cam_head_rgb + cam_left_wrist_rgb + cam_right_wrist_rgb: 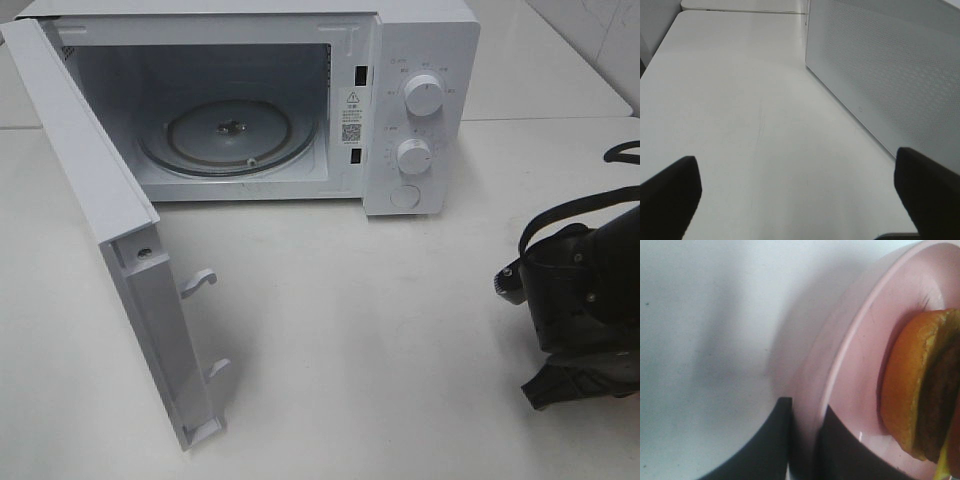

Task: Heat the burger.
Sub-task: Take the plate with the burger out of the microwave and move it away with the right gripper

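In the right wrist view the burger (917, 390) lies on a pink plate (850, 340); its golden-brown bun, dark patty and a bit of yellow cheese show at the frame's edge. My right gripper (805, 412) is shut on the plate's rim, one finger under it and one on its inner side. The exterior high view shows only the black right arm (585, 295) at the table's right edge; plate and burger are hidden there. My left gripper (796, 167) stands open over bare table, holding nothing.
The white microwave (420, 110) stands at the back with its door (110, 230) swung wide open to the left. Its glass turntable (228, 135) is bare. The door's dotted panel (890, 65) is close beside the left gripper. White table (350, 330) lies between microwave and right arm.
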